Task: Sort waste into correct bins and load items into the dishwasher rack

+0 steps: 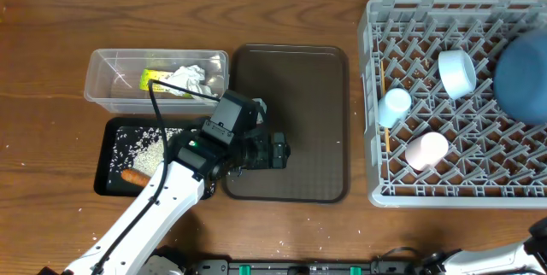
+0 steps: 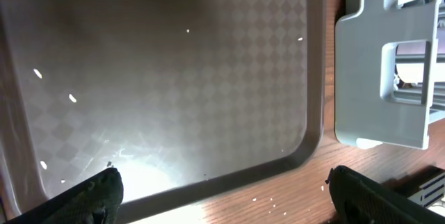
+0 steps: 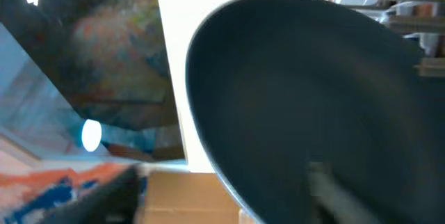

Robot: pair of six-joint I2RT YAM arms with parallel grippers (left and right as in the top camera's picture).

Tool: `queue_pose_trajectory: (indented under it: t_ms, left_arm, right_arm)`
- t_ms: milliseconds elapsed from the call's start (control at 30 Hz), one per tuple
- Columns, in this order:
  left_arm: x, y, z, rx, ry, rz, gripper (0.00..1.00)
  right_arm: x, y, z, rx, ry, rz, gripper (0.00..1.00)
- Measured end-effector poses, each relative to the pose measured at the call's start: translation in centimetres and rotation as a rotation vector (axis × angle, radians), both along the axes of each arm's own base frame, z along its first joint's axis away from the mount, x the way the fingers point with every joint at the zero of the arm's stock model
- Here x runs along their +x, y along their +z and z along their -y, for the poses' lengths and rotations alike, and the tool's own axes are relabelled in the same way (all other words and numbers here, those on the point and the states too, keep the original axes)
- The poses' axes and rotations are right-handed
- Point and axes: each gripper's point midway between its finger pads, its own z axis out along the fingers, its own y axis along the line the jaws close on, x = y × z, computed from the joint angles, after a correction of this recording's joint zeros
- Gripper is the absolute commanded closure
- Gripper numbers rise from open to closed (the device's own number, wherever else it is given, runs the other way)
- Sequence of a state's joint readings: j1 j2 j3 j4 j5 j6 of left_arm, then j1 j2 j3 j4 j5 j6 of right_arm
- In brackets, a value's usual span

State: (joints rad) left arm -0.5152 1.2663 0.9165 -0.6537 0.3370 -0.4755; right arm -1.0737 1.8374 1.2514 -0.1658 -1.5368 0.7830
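Over the brown tray (image 1: 308, 87), the left gripper (image 2: 222, 189) hangs spread, empty, black tray (image 1: 114, 169) to its left.

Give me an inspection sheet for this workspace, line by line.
Surface: brown wooden table, a few white specks.
Job's things: clear plastic rectangular tub holds crumpled white tissue and yellow-green wrapper; shallow black tray holds white rice grains and orange carrot piece; grey pegged plastic rack holds white bowl, light blue cup, pink cup, round blue plate.
Clutter: large brown serving tray with stray white grains.
End effectors: left end effector open, empty, over the serving tray; right end effector not readable, its wrist view filled by the plate.
Cables: black cable loops from the left arm over the tub.
Surroundings: cardboard box and blurred colourful surfaces beyond the table.
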Motion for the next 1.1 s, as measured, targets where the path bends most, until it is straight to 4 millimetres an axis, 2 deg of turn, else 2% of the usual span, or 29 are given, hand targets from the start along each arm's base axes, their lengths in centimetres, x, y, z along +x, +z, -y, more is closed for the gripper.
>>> queue_pose_trajectory:
  t_ms: [67, 333, 600, 767, 867, 967, 1067, 1100]
  left_arm:
    - [0.0, 0.0, 0.0, 0.0, 0.0, 0.0, 0.04]
    - [0.0, 0.0, 0.0, 0.0, 0.0, 0.0, 0.04]
    - [0.0, 0.0, 0.0, 0.0, 0.0, 0.0, 0.04]
    - [0.0, 0.0, 0.0, 0.0, 0.0, -0.001, 0.04]
    - [0.0, 0.0, 0.0, 0.0, 0.0, -0.001, 0.03]
    - [0.0, 0.0, 0.0, 0.001, 0.0, 0.0, 0.04]
    - [0.0, 0.0, 0.0, 0.001, 0.0, 0.0, 0.04]
    - [0.0, 0.0, 0.0, 0.0, 0.0, 0.0, 0.03]
  right_arm:
    - [-0.1, 0.0, 0.1, -0.003, -0.003, 0.002, 0.01]
    - [-0.1, 0.1, 0.4, -0.03, -0.011, 0.014, 0.01]
    - [-1.7, 0.0, 3.9, -0.1, -0.126, 0.009, 0.01]
    - [-1.8, 0.6, 4.9, -0.163, -0.153, 0.034, 0.01]
    - [-1.1, 2.4, 5.0, -0.27, -0.132, 0.109, 0.01]
    - [0.2, 5.6, 3.7, -0.438, -0.081, 0.231, 0.01]
    - [1.2, 9.8, 0.7, -0.634, -0.024, 0.384, 0.01]
    - [1.4, 11.3, -0.9, -0.702, -0.001, 0.445, 0.01]
